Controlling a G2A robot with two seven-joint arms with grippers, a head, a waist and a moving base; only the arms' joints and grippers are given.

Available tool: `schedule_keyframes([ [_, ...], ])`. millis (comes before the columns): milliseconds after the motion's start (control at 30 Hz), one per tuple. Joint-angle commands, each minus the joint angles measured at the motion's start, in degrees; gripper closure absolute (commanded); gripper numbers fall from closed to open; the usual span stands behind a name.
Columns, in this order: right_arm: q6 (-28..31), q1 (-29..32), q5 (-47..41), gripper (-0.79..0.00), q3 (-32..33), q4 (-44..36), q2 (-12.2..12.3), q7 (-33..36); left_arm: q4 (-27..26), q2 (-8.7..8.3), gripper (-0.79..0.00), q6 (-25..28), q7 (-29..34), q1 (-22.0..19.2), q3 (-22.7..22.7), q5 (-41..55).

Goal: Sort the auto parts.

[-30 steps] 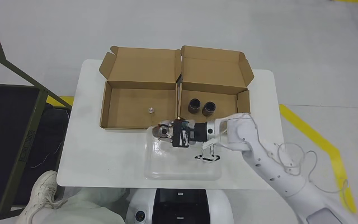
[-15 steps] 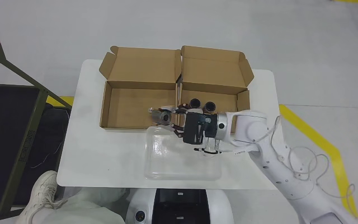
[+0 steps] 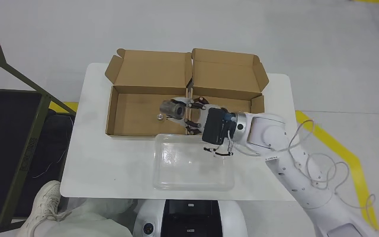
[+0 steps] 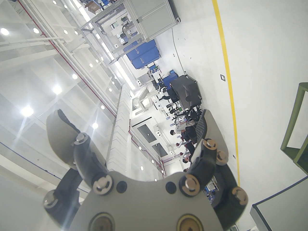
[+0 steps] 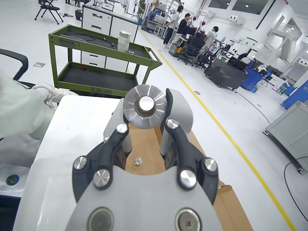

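A: Bright, even light comes down from the ceiling lamps (image 4: 27,111).
B: In the left wrist view they flare into pale streaks. Shadows inside the cardboard boxes (image 3: 136,112) are soft.
A: The metal part (image 5: 145,106) glints. Near the wrist views' edges straight lines bow, like the yellow floor line (image 4: 226,68).

small metal piece (image 3: 159,117) in left box (image 3: 127,112) too small to identify, right box (image 3: 257,106) floor mostly hidden under right arm (image 3: 278,148)

L box (image 3: 133,112) beside R box (image 3: 240,107), tray (image 3: 189,176) — in front
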State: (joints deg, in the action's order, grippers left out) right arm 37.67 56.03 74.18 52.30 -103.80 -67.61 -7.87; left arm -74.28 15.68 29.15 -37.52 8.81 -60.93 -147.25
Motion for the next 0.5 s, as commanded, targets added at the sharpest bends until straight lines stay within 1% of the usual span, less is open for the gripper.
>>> schedule_keyframes([
  [0, -0.52, 0.35, 0.24, 0.0, 0.31, -0.13, -0.02, -0.6, 0.0, 0.0, -0.785, 0.0, 0.0, 0.0, 0.0, 0.0],
  [467, -2.5, 3.73, 4.36, 0.0, 2.95, -2.34, 0.24, -5.17, 0.0, 0.0, -0.785, 0.0, 0.0, 0.0, 0.0, 0.0],
])
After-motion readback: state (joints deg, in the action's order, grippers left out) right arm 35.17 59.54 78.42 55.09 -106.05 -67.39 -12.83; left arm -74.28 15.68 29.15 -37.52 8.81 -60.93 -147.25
